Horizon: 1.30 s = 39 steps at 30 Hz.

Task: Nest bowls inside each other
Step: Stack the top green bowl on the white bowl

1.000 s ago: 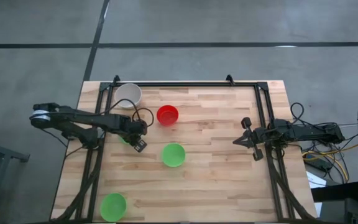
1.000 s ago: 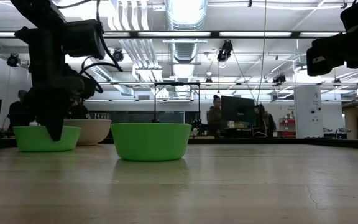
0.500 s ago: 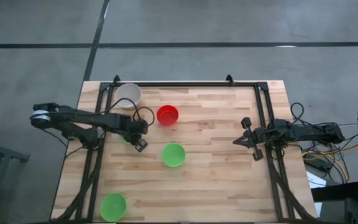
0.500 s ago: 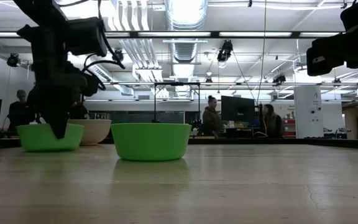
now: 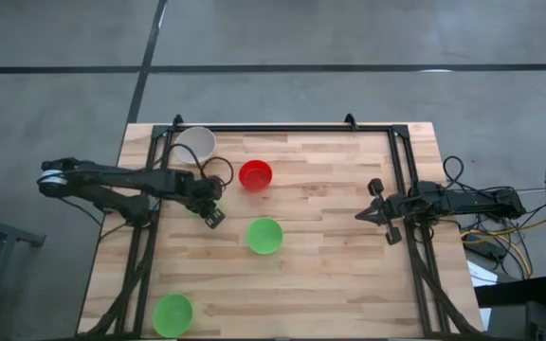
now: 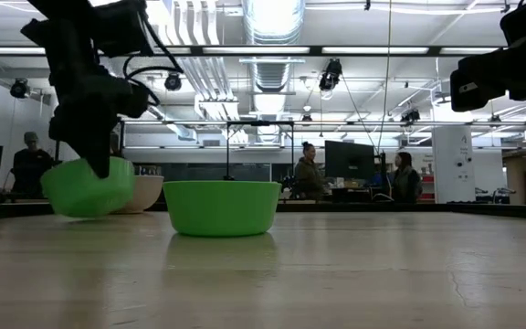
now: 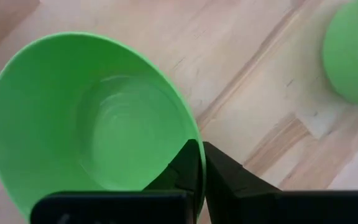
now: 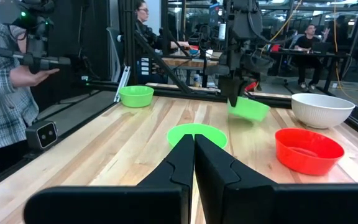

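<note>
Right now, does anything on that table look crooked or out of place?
One green bowl hangs tilted just above the table, pinched by its rim in the left gripper. The other bowls sit flat and upright; nothing is spilled or broken.

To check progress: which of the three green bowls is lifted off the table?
The green bowl pinched by the left tool, beside the white bowl; it hangs tilted, the other two sit flat.

Three green bowls (image 8: pixel 248 109) (image 5: pixel 264 236) (image 5: pixel 172 314); one red bowl (image 5: pixel 255 175); one grey-white bowl (image 5: pixel 196 144).
</note>
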Available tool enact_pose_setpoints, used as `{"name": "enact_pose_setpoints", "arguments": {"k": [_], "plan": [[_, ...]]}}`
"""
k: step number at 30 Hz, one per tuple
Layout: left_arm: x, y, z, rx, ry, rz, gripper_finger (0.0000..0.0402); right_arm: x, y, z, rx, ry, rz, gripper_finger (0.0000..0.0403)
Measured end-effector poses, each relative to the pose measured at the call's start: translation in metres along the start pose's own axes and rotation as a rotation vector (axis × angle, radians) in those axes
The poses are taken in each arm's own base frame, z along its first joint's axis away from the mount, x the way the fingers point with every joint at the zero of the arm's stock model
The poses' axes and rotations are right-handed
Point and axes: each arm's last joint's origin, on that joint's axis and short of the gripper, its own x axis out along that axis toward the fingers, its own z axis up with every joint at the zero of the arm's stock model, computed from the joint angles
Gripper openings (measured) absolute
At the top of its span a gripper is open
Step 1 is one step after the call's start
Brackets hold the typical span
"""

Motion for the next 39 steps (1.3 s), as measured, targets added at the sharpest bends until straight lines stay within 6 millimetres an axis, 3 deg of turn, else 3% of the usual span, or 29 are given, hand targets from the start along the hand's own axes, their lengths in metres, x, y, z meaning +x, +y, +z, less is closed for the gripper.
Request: {"name": "enact_pose_setpoints", "arguments": {"k": [22, 39], "plan": [[-0.045, 0.013, -0.009, -0.01, -0.212, -0.031, 0.0014, 0.0, 0.0, 0.0, 0.0, 0.0, 0.0, 0.0009], [-0.066, 0.021, -0.014, 0.02, -0.343, -0.05, 0.0014, 0.0, 0.0, 0.0, 0.0, 0.0, 0.0, 0.0009]]}}
